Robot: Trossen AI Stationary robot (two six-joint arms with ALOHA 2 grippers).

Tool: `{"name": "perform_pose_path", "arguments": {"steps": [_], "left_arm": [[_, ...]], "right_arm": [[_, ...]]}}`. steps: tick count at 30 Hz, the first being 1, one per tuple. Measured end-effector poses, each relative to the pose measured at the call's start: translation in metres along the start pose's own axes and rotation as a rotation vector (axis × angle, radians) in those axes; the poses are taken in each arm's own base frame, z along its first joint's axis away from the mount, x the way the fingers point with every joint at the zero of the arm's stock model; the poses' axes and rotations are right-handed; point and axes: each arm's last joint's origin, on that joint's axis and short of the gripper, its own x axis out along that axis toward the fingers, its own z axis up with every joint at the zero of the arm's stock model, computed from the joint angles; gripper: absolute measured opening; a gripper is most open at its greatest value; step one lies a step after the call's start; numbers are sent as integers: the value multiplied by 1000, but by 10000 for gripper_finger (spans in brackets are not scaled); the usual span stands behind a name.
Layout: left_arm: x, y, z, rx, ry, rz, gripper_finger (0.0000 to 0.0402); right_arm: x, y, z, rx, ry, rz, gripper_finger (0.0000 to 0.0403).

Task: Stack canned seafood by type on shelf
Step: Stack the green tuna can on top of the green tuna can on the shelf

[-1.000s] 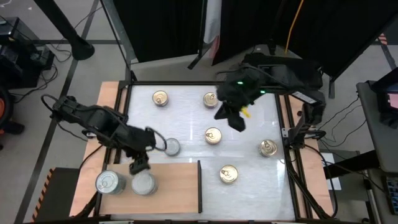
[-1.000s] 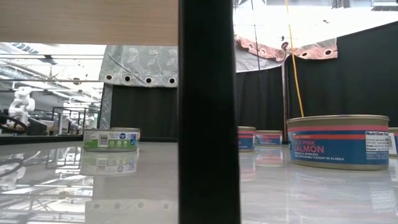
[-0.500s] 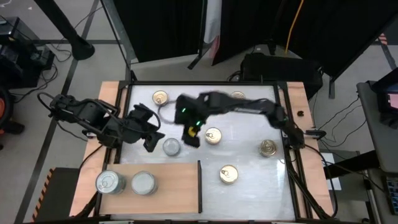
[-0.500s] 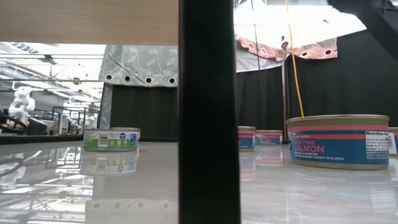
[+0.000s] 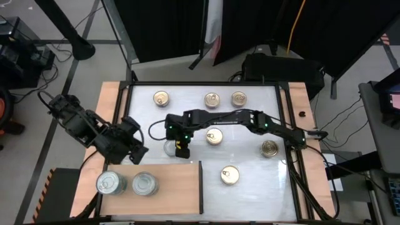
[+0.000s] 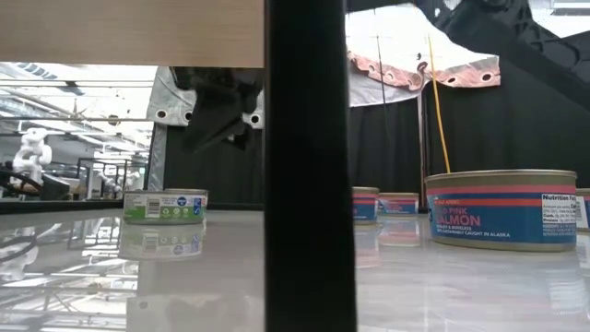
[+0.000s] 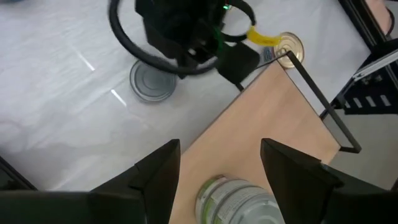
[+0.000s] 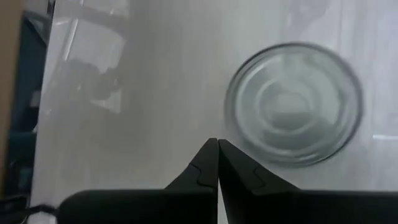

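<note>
A silver-lidded tin (image 5: 169,147) (image 8: 292,102) (image 7: 152,81) stands on the white table just past the shelf (image 5: 169,187), a light-brown board at the near left. My right gripper (image 5: 182,150) (image 8: 217,144) hovers shut next to this tin, above the table and clear of it. Two more silver-lidded tins (image 5: 107,183) (image 5: 145,184) stand side by side on the shelf. My left gripper (image 5: 139,152) (image 7: 219,149) hangs open above the shelf's far edge with nothing between its fingers. Several gold-lidded tins, such as one at mid-table (image 5: 214,136), stand on the table.
Gold-lidded tins stand along the far edge (image 5: 161,98) (image 5: 212,99) (image 5: 238,98), at the right (image 5: 270,148) and near the front (image 5: 229,175). A dark upright bar (image 5: 200,186) bounds the shelf's right end. In the low view a salmon tin (image 6: 502,207) sits close by.
My right gripper has swept from the far middle of the table toward the left and near side and come down beside the silver-lidded tin. My left gripper has drawn back from over the shelf's tins toward the far side and has turned about.
</note>
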Motion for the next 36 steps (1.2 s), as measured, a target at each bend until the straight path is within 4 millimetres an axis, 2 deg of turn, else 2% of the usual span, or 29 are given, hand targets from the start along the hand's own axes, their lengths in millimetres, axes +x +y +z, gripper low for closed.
{"name": "perform_pose_path", "arguments": {"steps": [8,26,32,36], "left_arm": [[-1,0,-4,14,4,-5,228],[-1,0,-1,61,-80,6,228],[-1,0,-1,76,-101,9,228],[-1,0,0,88,-104,10,228]], "right_arm": [[17,-19,-5,8,29,-12,0],[6,-44,-9,-1,56,-87,0],[7,-41,-7,4,44,-40,0],[18,-39,-11,7,68,-33,0]]}}
